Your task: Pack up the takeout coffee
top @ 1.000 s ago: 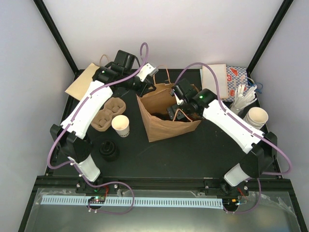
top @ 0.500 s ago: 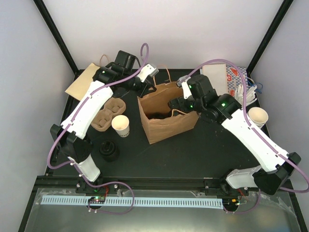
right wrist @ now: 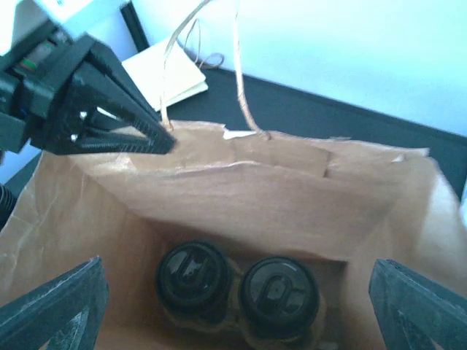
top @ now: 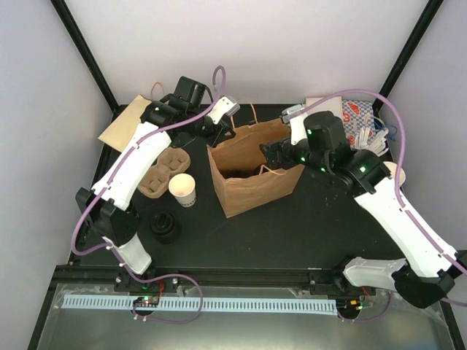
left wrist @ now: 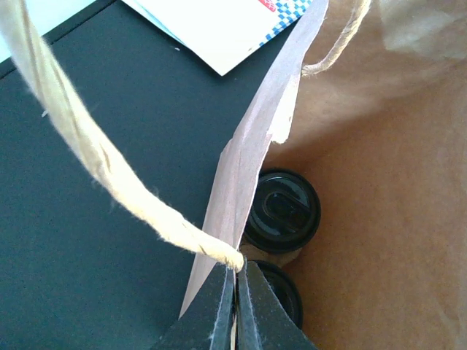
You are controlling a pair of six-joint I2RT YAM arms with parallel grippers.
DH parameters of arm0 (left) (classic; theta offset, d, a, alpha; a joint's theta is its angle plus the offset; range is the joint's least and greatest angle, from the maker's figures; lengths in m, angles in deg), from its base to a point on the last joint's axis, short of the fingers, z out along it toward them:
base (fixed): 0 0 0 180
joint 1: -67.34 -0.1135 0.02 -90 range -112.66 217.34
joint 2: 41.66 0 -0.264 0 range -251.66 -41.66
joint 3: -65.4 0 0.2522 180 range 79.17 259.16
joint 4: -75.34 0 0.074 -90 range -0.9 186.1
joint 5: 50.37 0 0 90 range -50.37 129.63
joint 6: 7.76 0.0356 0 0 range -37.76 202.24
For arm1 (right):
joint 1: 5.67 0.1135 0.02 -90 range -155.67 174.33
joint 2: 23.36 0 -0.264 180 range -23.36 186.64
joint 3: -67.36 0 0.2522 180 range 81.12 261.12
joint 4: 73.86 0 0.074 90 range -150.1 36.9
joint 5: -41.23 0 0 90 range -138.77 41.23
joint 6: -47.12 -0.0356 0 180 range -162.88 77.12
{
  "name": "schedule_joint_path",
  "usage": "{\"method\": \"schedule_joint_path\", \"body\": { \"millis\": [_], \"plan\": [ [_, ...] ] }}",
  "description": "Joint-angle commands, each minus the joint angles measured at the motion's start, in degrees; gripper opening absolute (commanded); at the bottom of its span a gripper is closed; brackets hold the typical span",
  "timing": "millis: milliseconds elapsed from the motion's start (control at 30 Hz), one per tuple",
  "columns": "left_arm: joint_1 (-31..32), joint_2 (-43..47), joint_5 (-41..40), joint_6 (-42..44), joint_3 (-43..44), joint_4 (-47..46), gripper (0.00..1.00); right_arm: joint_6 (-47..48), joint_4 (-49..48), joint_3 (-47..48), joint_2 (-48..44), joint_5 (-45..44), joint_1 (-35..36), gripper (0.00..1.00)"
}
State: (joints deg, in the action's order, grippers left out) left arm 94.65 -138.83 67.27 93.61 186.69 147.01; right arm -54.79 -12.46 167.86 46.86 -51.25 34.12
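A small white paper cup with no lid stands on the table left of the brown paper bag (top: 252, 182). My left gripper (top: 217, 137) (left wrist: 237, 273) is shut on the bag's back-left rim, just below a twine handle (left wrist: 87, 157). My right gripper (top: 272, 154) (right wrist: 237, 262) hovers open over the bag's right side, holding nothing. Two black-lidded cups (right wrist: 193, 273) (right wrist: 279, 290) of takeout coffee sit side by side at the bottom of the bag, and they also show in the left wrist view (left wrist: 281, 210).
A brown moulded cup carrier (top: 162, 171) lies behind the white cup, and a black lid stack (top: 164, 227) stands in front of it. A flat brown paper bag (top: 128, 120) lies at the back left. Napkins and sachets (top: 354, 117) and stacked cups (top: 398, 173) crowd the back right.
My right gripper has risen out of the bag and drawn back to the right, still open. The left gripper and the bag rim have stayed put.
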Motion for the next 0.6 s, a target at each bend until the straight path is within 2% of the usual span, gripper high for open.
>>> {"method": "schedule_joint_path", "body": {
  "millis": [0, 200, 567],
  "plan": [
    [0.42, 2.24, -2.16, 1.29, 2.16, 1.19, 0.02, -0.31, -1.72, 0.79, -3.92, -4.42, 0.19, 1.0],
    [0.96, 3.06, -4.34, 2.69, 2.17, 1.21, 0.02, -0.1, -0.18, -1.28, -7.96, -8.33, 0.18, 1.0],
    [3.08, 5.78, -9.97, 6.8, -0.12, -0.86, 0.02, -0.2, -2.29, -10.74, -19.38, -16.02, 0.18, 1.0]
  ]
}}
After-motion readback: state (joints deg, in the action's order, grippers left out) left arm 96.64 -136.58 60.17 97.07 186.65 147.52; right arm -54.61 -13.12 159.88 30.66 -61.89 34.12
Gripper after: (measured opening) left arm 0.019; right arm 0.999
